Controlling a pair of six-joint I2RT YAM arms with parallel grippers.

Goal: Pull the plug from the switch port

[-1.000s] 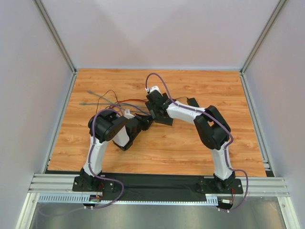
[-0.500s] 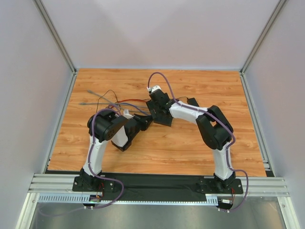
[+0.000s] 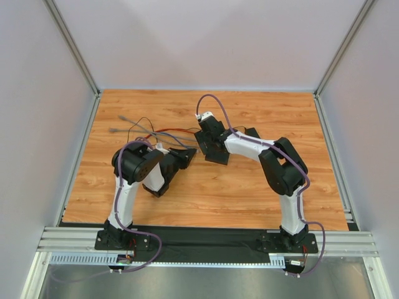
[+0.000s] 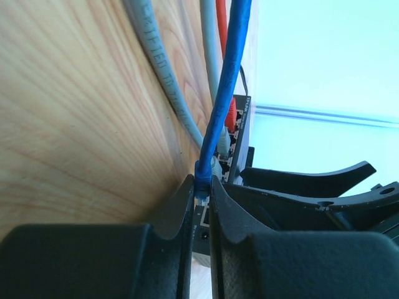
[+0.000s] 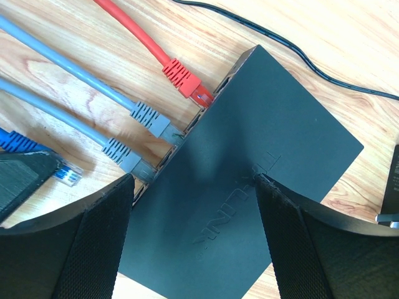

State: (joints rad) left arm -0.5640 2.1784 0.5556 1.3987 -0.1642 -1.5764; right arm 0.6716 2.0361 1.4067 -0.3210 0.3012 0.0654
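Left gripper (image 4: pixel 201 188) pinches blue plug (image 5: pixel 66 175), right gripper (image 5: pixel 194 180) splayed astride matte switch (image 5: pixel 274 124)

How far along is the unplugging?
Done: the blue plug is out of the switch, its clear tip free of the ports. In hand: the left gripper pinches it by its boot; the right gripper straddles the switch. Left: probably only releasing. The red plug and two grey plugs sit plugged in.

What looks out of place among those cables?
The blue plug is out of its port on the switch, pinched in the left gripper, while the red plug and two grey plugs sit plugged in alongside.
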